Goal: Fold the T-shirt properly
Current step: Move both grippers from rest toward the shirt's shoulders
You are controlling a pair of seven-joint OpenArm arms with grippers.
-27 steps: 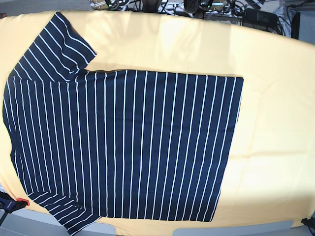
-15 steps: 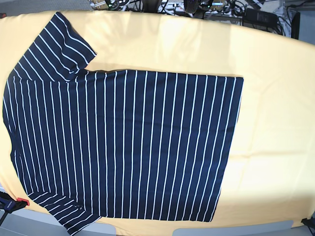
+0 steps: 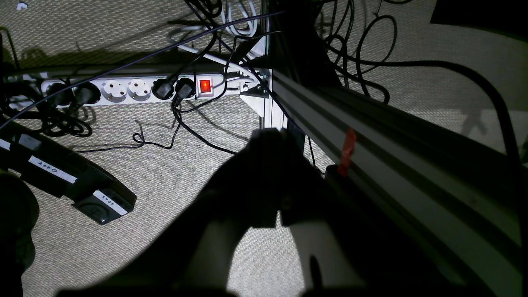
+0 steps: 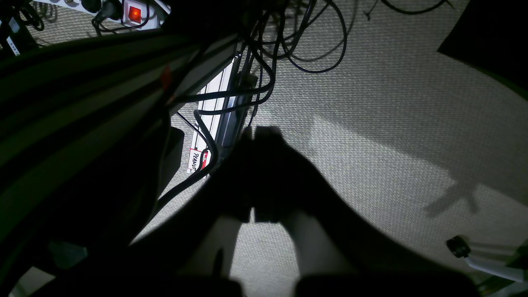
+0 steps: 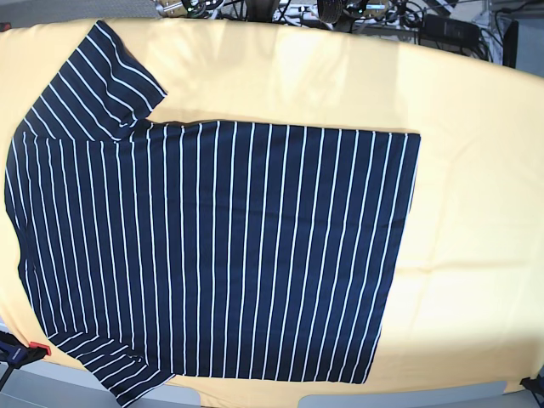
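Note:
The T-shirt (image 5: 212, 246) lies flat and spread out on the yellow table cover (image 5: 476, 170) in the base view, collar end to the left, hem to the right, one sleeve at the top left and one at the bottom left. Neither gripper shows in the base view. My left gripper (image 3: 270, 138) is a dark silhouette over the carpet floor, jaws together and empty. My right gripper (image 4: 255, 133) is also dark, jaws together and empty, over the carpet. The shirt is not in either wrist view.
A white power strip (image 3: 123, 88) with a lit red switch and several loose cables lie on the floor. An aluminium frame rail (image 3: 392, 140) runs beside my left gripper. Cables and gear crowd the table's far edge (image 5: 340, 13). A red-tipped clamp (image 5: 21, 348) sits at the front left corner.

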